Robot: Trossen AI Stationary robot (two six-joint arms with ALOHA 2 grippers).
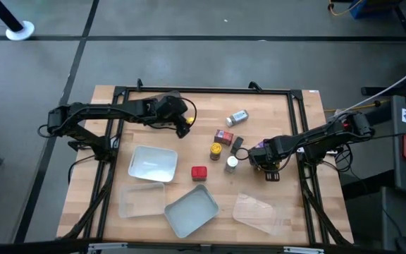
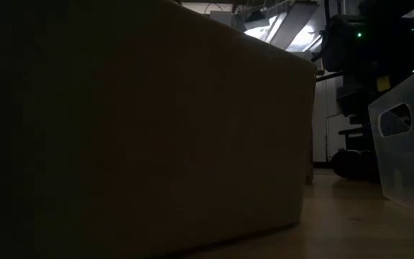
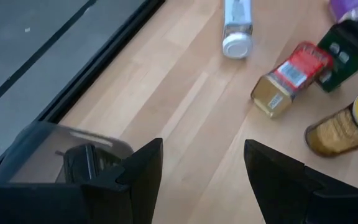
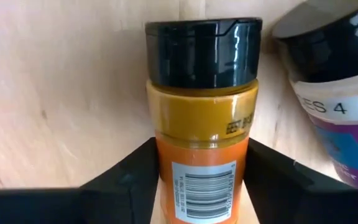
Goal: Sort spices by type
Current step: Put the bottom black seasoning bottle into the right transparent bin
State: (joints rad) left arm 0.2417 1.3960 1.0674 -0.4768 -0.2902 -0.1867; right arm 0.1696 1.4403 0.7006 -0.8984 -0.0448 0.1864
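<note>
Right wrist view shows the right gripper closed on a black-lidded spice jar near the table's right edge — a purple-labelled jar sits just beside it and could be knocked over. Left gripper, near the far edge, hangs open and empty.
</note>
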